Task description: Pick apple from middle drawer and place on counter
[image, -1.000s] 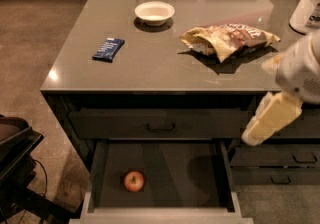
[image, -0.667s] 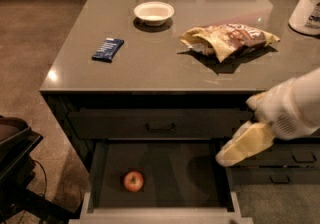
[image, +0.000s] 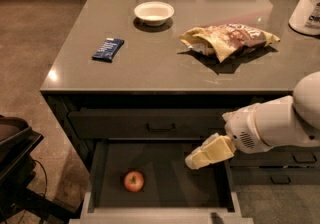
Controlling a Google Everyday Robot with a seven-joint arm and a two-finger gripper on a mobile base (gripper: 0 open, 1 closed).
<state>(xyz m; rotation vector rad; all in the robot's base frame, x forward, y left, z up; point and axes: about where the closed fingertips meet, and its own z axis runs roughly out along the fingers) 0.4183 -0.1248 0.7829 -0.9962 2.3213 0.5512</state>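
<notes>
One apple [image: 133, 181] lies low and left of centre in the frame, on the floor of the open middle drawer [image: 172, 180], not yet picked. The gripper [image: 207, 152] hovers over the drawer's right side, apart from the apple and carrying nothing; it stands open, though how wide I cannot tell. Grasping, lifting and placing on the counter [image: 160, 60] all remain.

Gripper [image: 195, 161] lower, further left, over middle drawer [image: 175, 184].

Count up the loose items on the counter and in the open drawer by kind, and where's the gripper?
Fruit: 1, apple in the middle drawer
Bowls: 1, white bowl
Snack packs: 2, blue bar, chip bag
Tubs: 1, white tub
Total: 5, four on the counter
The gripper hangs above the drawer's right side, apart from the apple.
</notes>
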